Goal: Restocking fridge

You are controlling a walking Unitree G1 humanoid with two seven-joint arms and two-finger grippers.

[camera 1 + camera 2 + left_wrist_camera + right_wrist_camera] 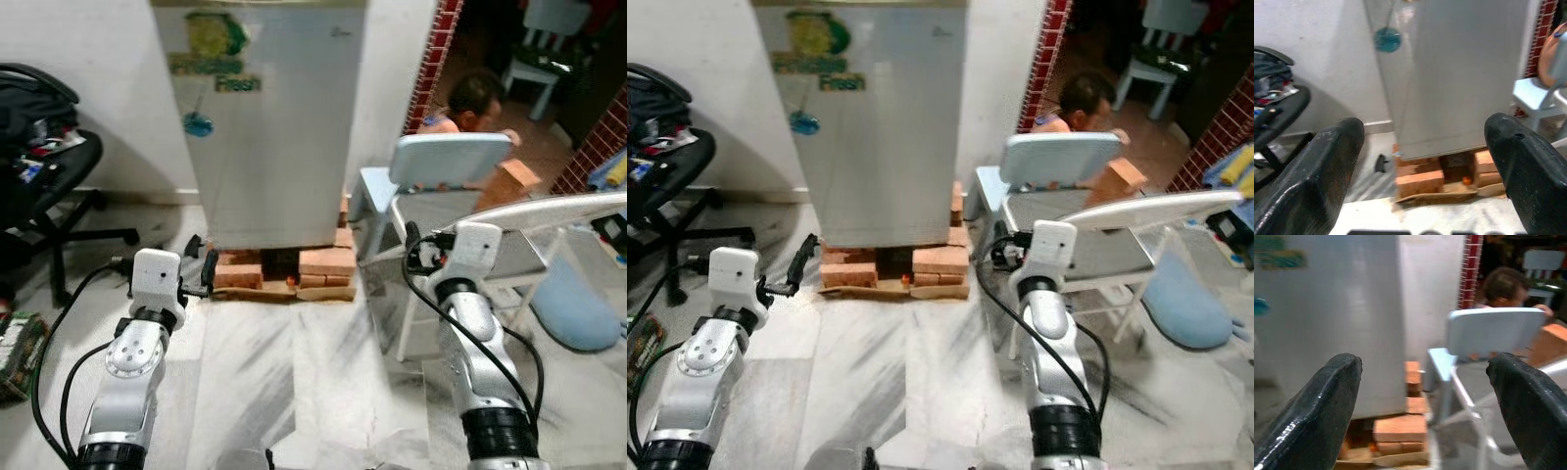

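Left eye view is showing the fridge standing shut against the wall, straight ahead of the robot, sitting on a stack of red bricks. The left gripper is hovering low in front of the fridge's left corner, fingers spread and holding nothing. An office chair is sitting off to the left, and a pale blue chair is standing just right of the fridge, with a person crouching behind it.

Left wrist view is looking between two parted black fingers at the fridge's lower door and the bricks beneath it.

Right wrist view is showing the right gripper released too, fingers wide apart, facing the fridge's right edge and the blue chair.
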